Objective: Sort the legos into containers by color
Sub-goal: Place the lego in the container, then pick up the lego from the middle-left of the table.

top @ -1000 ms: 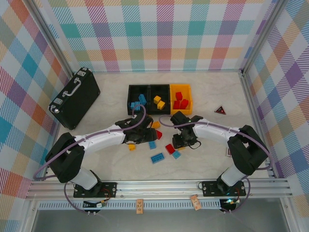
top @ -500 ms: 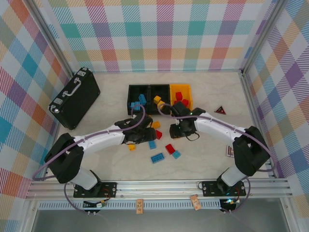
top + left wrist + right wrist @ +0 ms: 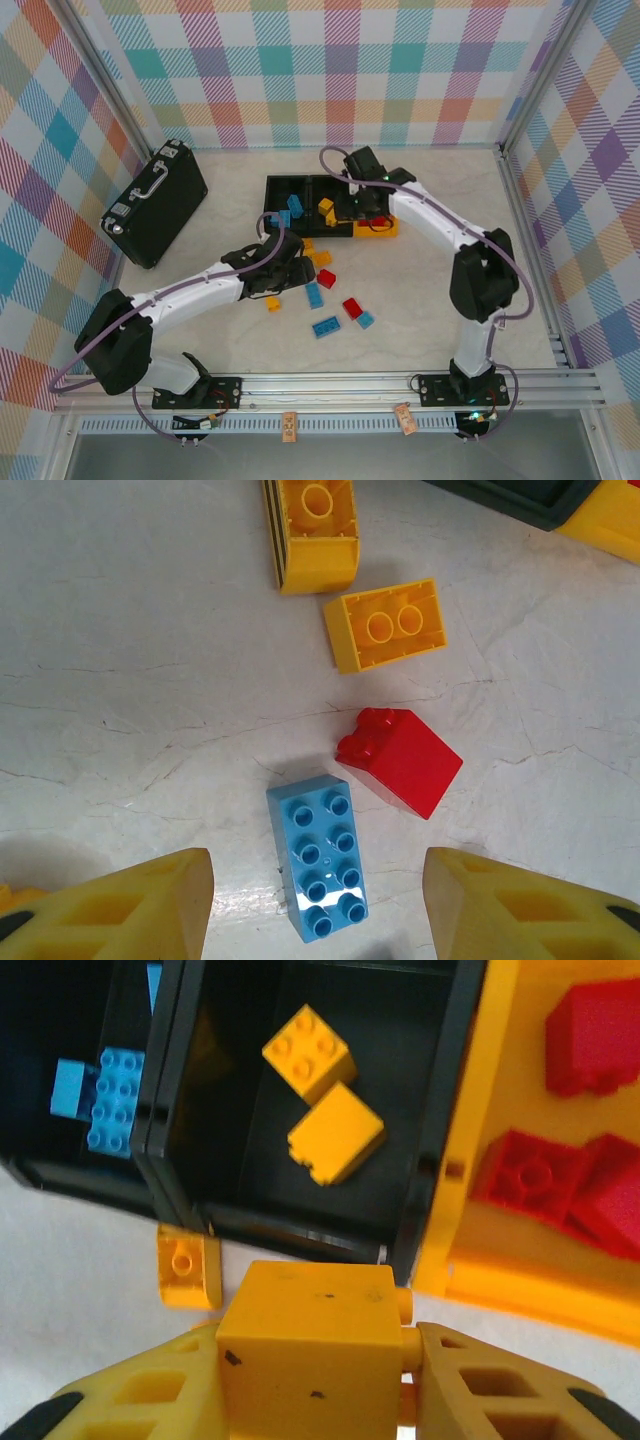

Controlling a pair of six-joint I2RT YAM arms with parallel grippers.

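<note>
Leftmost, a black case (image 3: 155, 205) with a handle is noted lying on the table (image 3: 250, 345), well apart from the work. Next, the left gripper (image 3: 315, 910) is seen low over the table with its fingers spread; a blue brick (image 3: 318, 860) lies studs-up between them, touched by neither. Just beyond it, a red brick (image 3: 400, 762) and two yellow-orange bricks (image 3: 385, 625) lie loose. Further right, three bins are recorded side by side in a row: the left black bin (image 3: 70, 1175) holds blue pieces, the middle black bin (image 3: 240, 1160) two yellow-orange ones, the yellow-orange bin (image 3: 472, 1140) red ones. The right gripper (image 3: 315, 1355) hangs by the near wall of the middle black bin, its fingers pinching a yellow-orange brick (image 3: 305, 1310).
</note>
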